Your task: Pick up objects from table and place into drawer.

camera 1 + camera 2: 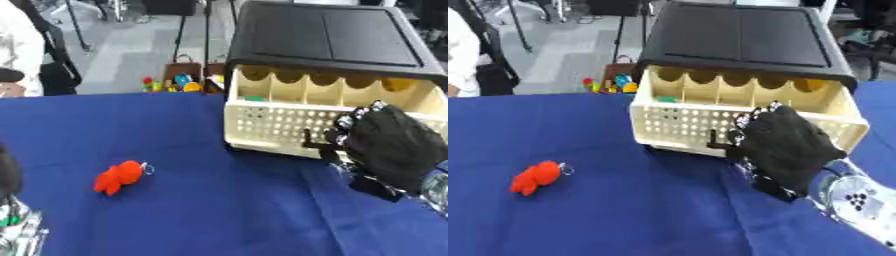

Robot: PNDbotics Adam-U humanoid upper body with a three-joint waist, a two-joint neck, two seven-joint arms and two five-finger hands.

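Right hand [394,145] rests against the cream drawer's [280,122] perforated front, fingers curled at its edge (probably to keep it pulled out); the left eye view shows the red toy [120,177] lying on the blue cloth, well apart. From the right eye view, the drawer stands open beneath its black cabinet [741,35], ready for the toy.

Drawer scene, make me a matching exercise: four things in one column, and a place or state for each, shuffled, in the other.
Things:
1. drawer
2. red toy
3. right hand
4. left hand

Places or states:
A. lying on the blue cloth, alone, with a small ring on it
B. pulled out from under the black top
C. only a dark edge at the view's left border
D. at the drawer's perforated front

Pairs: 1-B, 2-A, 3-D, 4-C
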